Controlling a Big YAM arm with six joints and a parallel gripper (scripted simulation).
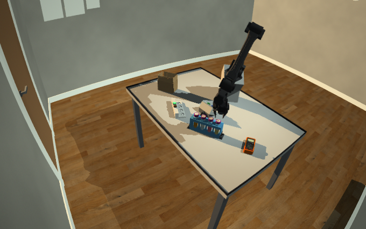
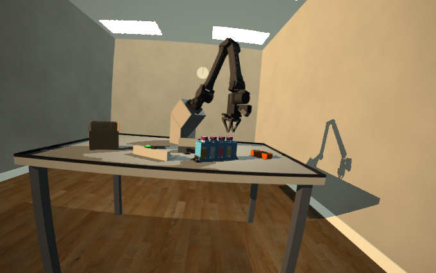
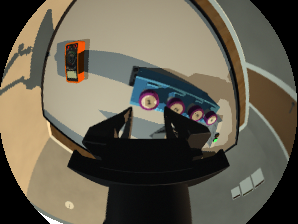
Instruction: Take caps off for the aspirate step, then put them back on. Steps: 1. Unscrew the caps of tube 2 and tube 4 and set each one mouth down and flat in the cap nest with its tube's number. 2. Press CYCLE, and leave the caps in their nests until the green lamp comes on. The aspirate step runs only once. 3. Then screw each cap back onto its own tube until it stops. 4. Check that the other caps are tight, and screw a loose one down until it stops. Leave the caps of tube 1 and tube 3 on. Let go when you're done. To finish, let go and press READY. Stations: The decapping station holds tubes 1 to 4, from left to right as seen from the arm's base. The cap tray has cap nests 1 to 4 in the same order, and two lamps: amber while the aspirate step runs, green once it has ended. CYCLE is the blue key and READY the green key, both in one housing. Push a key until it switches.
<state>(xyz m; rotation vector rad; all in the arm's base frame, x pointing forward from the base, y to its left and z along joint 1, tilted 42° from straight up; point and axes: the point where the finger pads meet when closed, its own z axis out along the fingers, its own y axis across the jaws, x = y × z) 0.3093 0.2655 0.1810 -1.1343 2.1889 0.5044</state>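
Four caps (image 1: 218, 121) (image 2: 229, 138) (image 3: 149, 100) are topping their tubes, probably awaiting tightness checks.
Below the pincer (image 1: 219, 116) (image 2: 230, 131) (image 3: 148, 110), the blue decapping station (image 1: 205, 131) (image 2: 217, 144) (image 3: 165, 80) is keeping the tubes upright for turning; its fingers are standing about half apart, holding and touching nothing, near tube 1. Farther off, the cap tray (image 1: 179, 116) (image 2: 150, 152) is showing bare nests and a green light (image 1: 174, 103) (image 2: 147, 145) (image 3: 215, 140), suggesting aspiration is over.

A lab corner, it seems: a blue rack (image 1: 205, 131) (image 2: 216, 156) (image 3: 142, 80) is holding capped tubes, and an orange multimeter (image 1: 249, 145) (image 2: 261, 154) (image 3: 75, 62) is lying nearby (the wood floor (image 1: 129, 186) (image 2: 167, 238) is looking rather homely).
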